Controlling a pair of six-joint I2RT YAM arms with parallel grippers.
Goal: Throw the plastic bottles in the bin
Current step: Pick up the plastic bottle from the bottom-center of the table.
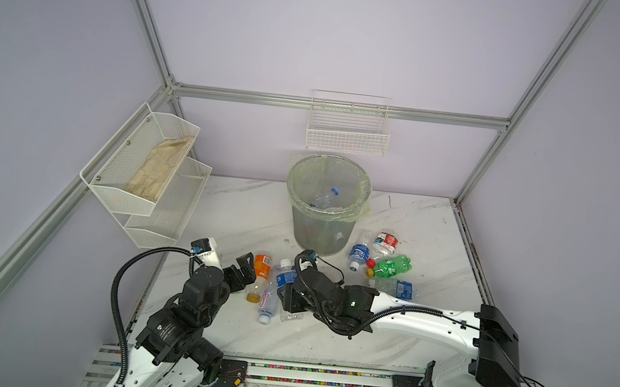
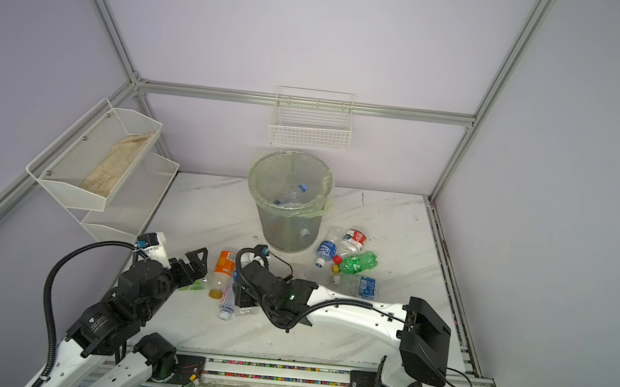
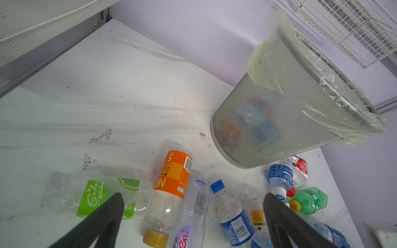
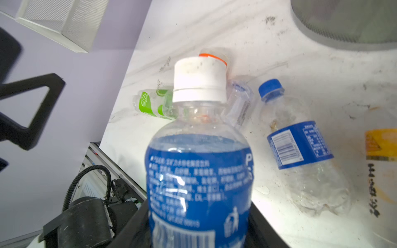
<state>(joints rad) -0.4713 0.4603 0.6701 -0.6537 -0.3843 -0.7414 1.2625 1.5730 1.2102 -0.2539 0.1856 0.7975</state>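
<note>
My right gripper (image 1: 288,294) (image 4: 198,227) is shut on a clear bottle with a blue label and white cap (image 4: 199,171) (image 1: 286,276), one finger on each side of its body. My left gripper (image 1: 243,274) (image 3: 194,204) stands open just left of an orange-label bottle (image 1: 261,272) (image 3: 175,174), holding nothing. A clear pink-label bottle (image 1: 267,304), a blue-cap bottle (image 3: 232,216) and a green-label bottle (image 3: 92,197) lie nearby. The bin (image 1: 316,230) (image 3: 279,111) stands behind them with a bottle (image 1: 325,198) inside. Several more bottles (image 1: 391,266) lie right of the bin.
A white mesh two-tier shelf (image 1: 145,177) with a cloth hangs on the left wall. A white wire basket (image 1: 348,128) hangs on the back wall above the bin. The marble table (image 1: 240,210) ends at a metal rail (image 1: 320,376) in front.
</note>
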